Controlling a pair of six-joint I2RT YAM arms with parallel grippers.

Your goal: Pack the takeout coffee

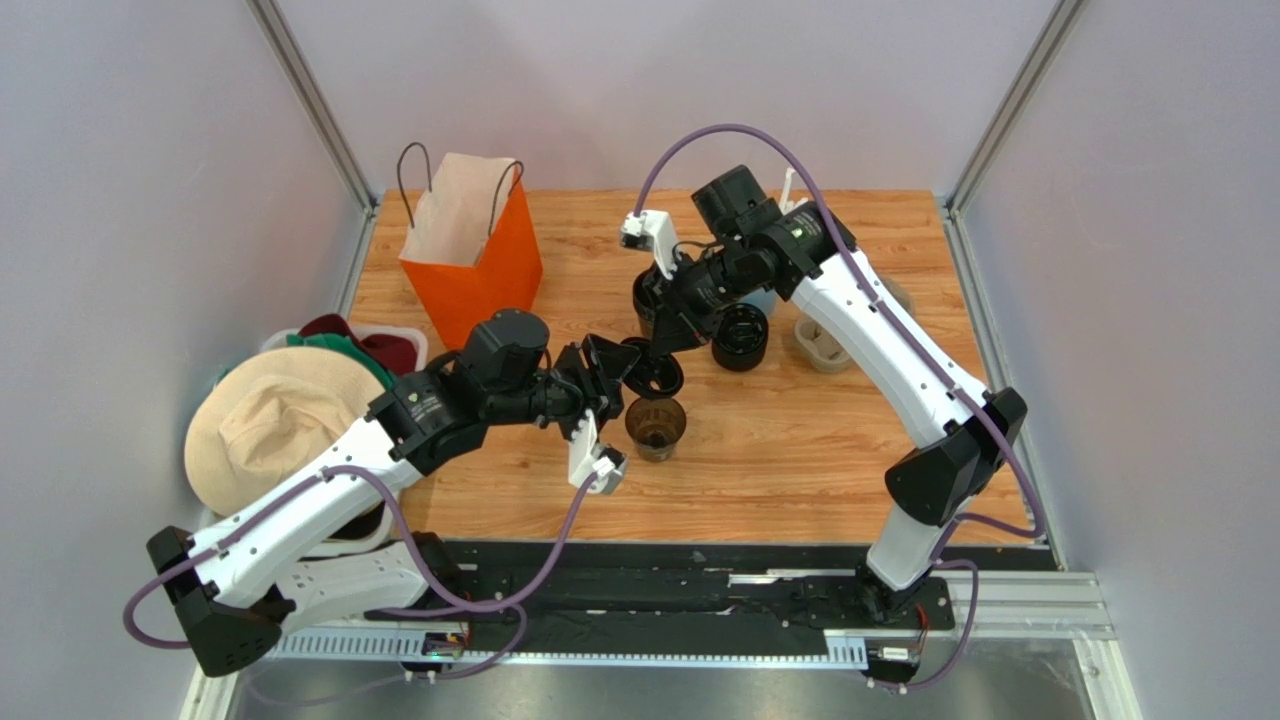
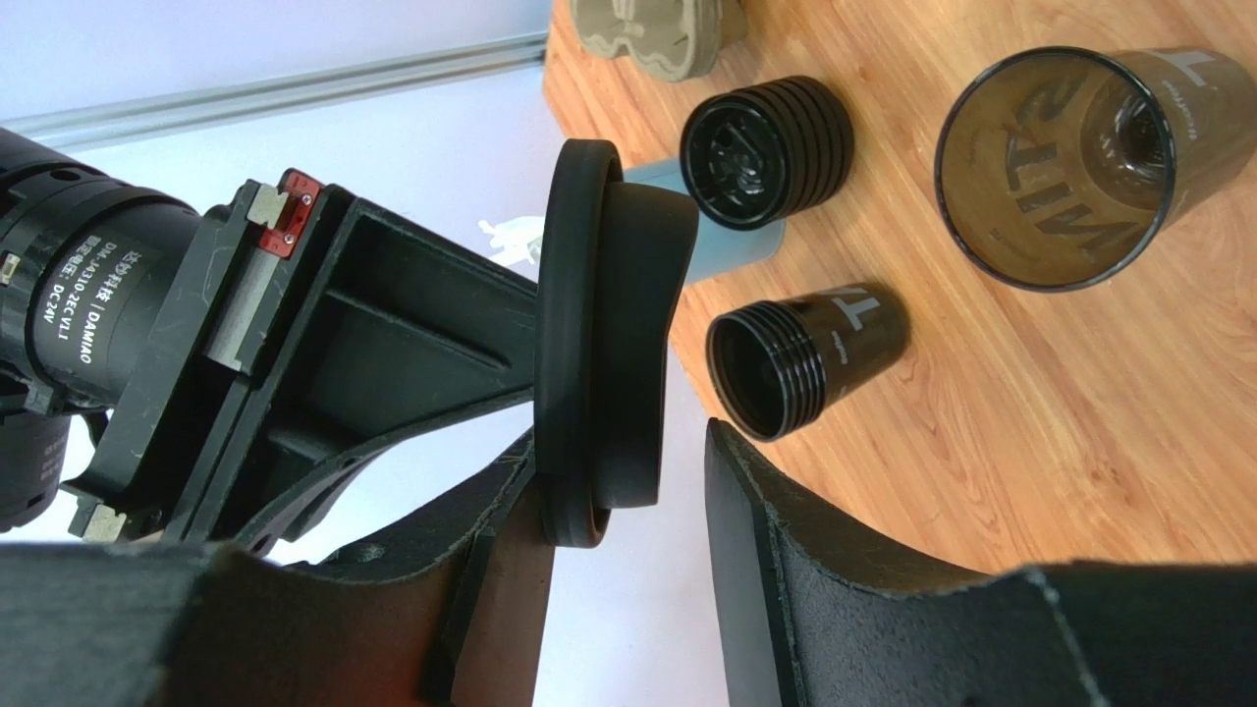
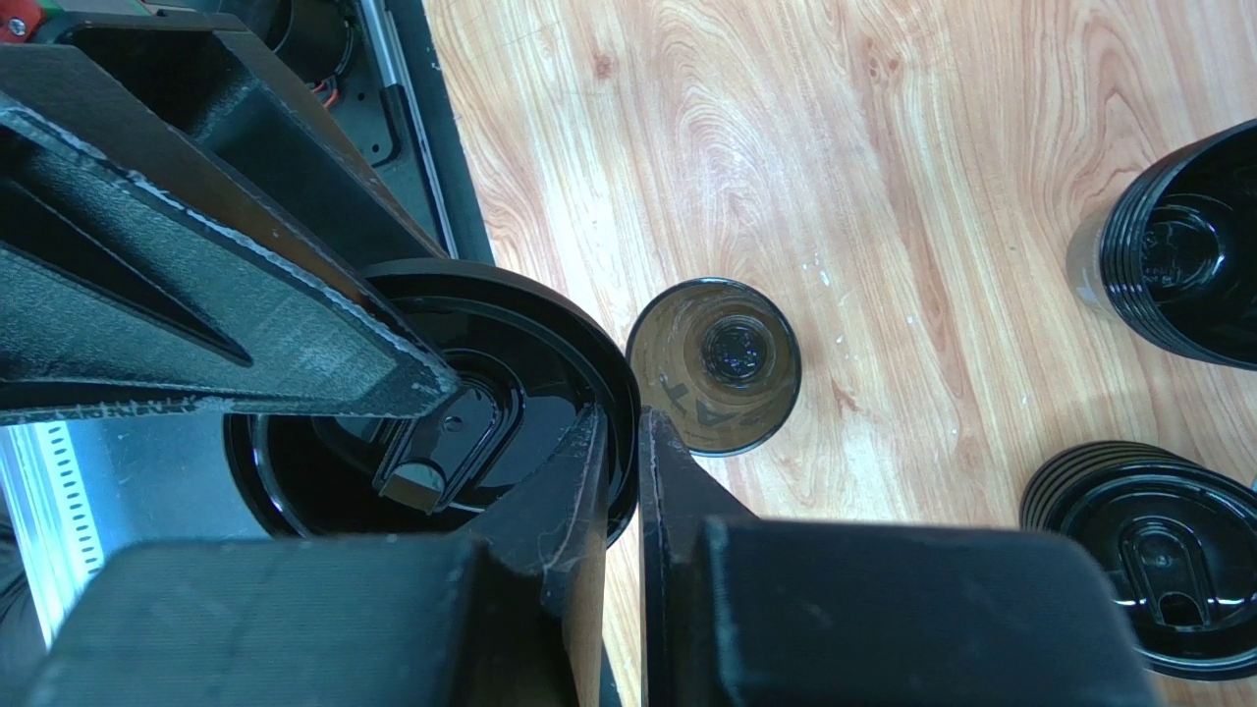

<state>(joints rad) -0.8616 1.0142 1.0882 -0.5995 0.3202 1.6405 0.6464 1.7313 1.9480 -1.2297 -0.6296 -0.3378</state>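
The black lid (image 3: 517, 346) is pinched by its rim in the right jaws, right by the open-topped coffee cup (image 1: 657, 428) sat on the desk (image 1: 842, 435), with the left jaws spread loosely around it.

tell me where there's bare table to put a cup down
Free: the near strip of wooden table between the open brown translucent cup and the black front rail; the far strip beside the orange paper bag. Crowded: mid-table around the black lid stack and cardboard tray.
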